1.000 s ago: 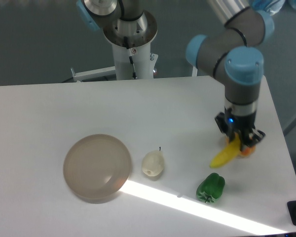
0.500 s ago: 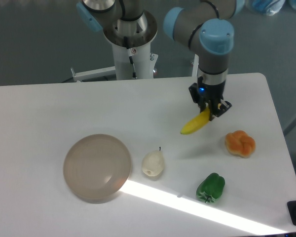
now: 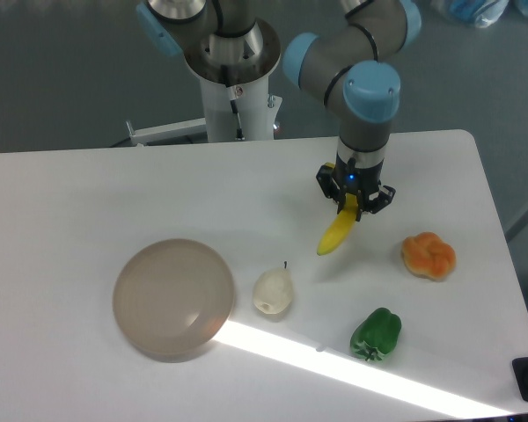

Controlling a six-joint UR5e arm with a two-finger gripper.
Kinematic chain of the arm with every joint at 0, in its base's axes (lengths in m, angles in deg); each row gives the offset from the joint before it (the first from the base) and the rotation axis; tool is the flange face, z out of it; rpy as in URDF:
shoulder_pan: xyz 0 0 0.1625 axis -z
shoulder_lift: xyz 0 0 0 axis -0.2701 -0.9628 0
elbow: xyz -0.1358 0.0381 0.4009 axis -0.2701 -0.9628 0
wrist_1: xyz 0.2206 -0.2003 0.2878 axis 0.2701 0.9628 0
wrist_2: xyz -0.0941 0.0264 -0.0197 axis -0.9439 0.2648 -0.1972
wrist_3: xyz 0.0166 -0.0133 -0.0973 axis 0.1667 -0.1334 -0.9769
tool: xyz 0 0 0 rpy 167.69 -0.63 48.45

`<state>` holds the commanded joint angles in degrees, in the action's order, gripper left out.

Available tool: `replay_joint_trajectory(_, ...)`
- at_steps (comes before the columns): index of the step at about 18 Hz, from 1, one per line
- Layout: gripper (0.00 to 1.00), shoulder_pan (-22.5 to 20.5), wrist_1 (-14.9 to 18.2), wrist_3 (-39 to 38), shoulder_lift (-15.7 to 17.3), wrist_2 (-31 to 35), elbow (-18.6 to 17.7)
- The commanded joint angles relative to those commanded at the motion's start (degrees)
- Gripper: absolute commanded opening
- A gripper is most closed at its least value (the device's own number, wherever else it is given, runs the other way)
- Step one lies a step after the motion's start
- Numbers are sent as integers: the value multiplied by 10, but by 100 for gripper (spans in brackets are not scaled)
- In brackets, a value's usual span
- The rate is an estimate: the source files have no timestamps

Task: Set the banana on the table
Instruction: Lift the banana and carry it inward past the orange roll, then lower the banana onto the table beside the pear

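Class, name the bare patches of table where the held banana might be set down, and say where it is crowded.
Bare table: the whole left and rear, above the plate. Crowded at front right: pear, green pepper, bread roll. The gripper holds the banana.

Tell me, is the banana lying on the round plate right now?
No, the banana hangs from the gripper over the white table, well to the right of the plate.

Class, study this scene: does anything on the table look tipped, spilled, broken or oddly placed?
Nothing spilled or broken. The one oddity is the banana: it hangs slanted from the claw rather than lying on the table. The plate, pear, pepper and bread roll rest apart.
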<state>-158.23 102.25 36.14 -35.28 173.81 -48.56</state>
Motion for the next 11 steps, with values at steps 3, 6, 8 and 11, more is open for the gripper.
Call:
replay_joint_trajectory(3, 31, 0, -3, -1, -17, 0, 6)
replay_joint_trajectory(6, 31, 0, -33, -1, -48, 0, 24)
replay_joint_trajectory(8, 31, 1, -34, -1, -67, 0, 43)
replay_joint_trajectory(11, 32, 7, -35, -1, -73, 0, 50)
